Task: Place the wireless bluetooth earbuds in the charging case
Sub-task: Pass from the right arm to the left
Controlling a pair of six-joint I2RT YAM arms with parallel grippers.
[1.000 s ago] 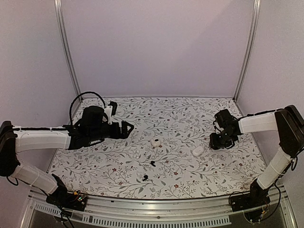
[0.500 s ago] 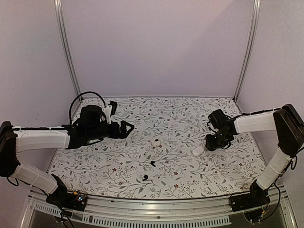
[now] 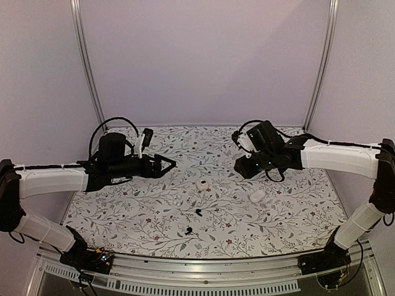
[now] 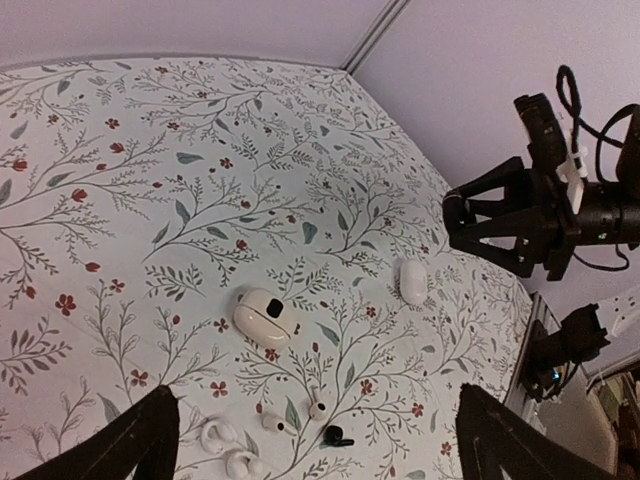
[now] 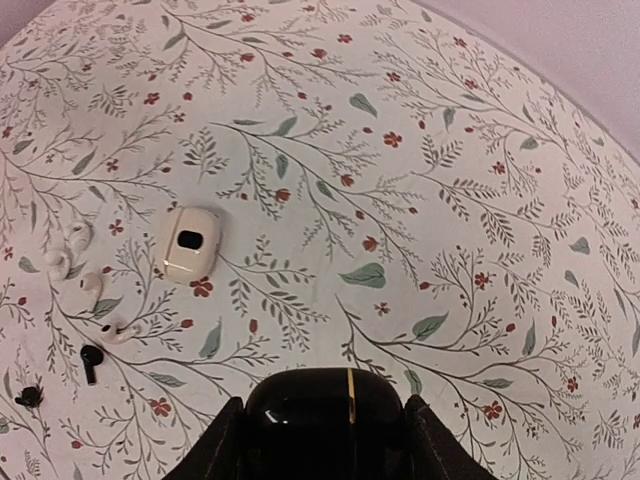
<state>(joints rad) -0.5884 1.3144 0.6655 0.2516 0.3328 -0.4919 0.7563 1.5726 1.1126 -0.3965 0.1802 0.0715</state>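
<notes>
While the right claw (image 3: 242,166) is clenching the black charging case (image 5: 325,412) over the desk (image 3: 296,216), the left claw (image 3: 168,164) is hanging released. The earbuds (image 5: 90,285) are lying loose beside the white case (image 5: 190,242). We are judging that the black case needs setting down near them next.

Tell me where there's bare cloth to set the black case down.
Bare cloth lies near-right, between the closed white case and the front rail; also along the back wall. Crowded: centre, around the closed case and loose earbuds.
</notes>
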